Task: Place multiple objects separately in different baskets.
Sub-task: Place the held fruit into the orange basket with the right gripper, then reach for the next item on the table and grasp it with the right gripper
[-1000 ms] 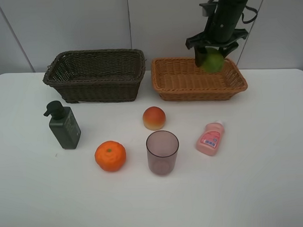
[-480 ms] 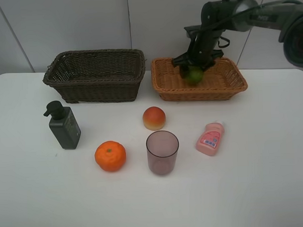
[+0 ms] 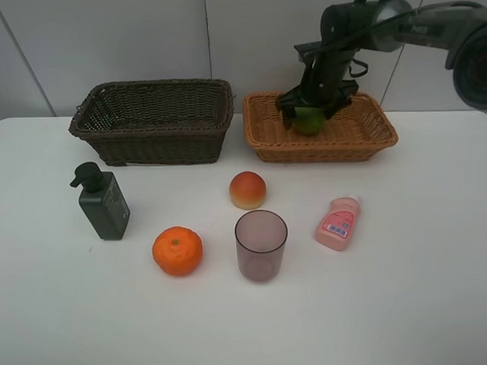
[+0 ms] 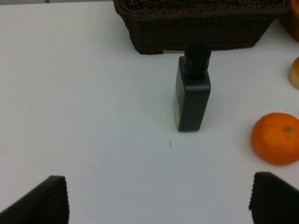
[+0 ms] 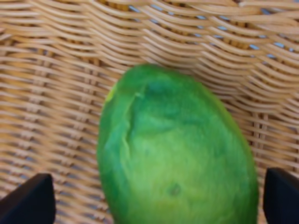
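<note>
Table (image 3: pixel 408 305), right claw (image 3: pixel 309 110) opened, fruit (image 3: pixel 309 122) in basket (image 3: pixel 268 140)

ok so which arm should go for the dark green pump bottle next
Left. The left gripper, open, faces the dark green pump bottle head-on, beside the dark brown wicker basket. The right gripper sits open around the green oval fruit in the light tan wicker basket, on the other side.

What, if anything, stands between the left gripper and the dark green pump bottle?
Nothing visible. Only bare white table lies between the open left gripper and the dark green pump bottle; the mandarin sits off to the side.
</note>
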